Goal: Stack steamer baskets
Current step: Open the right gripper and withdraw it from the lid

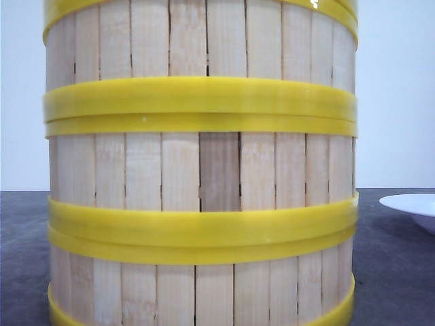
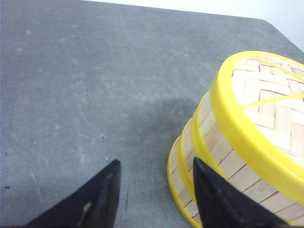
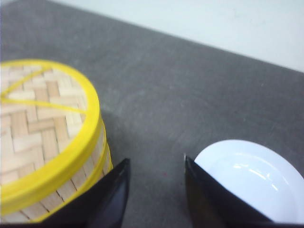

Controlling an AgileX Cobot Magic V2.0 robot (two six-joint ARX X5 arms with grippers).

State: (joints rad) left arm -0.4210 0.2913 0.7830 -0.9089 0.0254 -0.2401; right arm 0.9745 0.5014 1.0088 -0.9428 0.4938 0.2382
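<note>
Stack: your baskets sit one on another in a column right in front of the front camera, rims meeting at two yellow seams, so the stacking looks done.
Top: a woven lid caps the column, which would suit a finished steamer.
Left gripper: jaws apart, holding nothing, raised high to the left of the stack; you seem clear of it.
Right gripper: jaws apart too, empty, hanging between the stack and the plate.
Plate: it lies on the table to the stack's right, apart from it, playing no part here.
Judgement: nothing leans; you can likely leave it.
</note>
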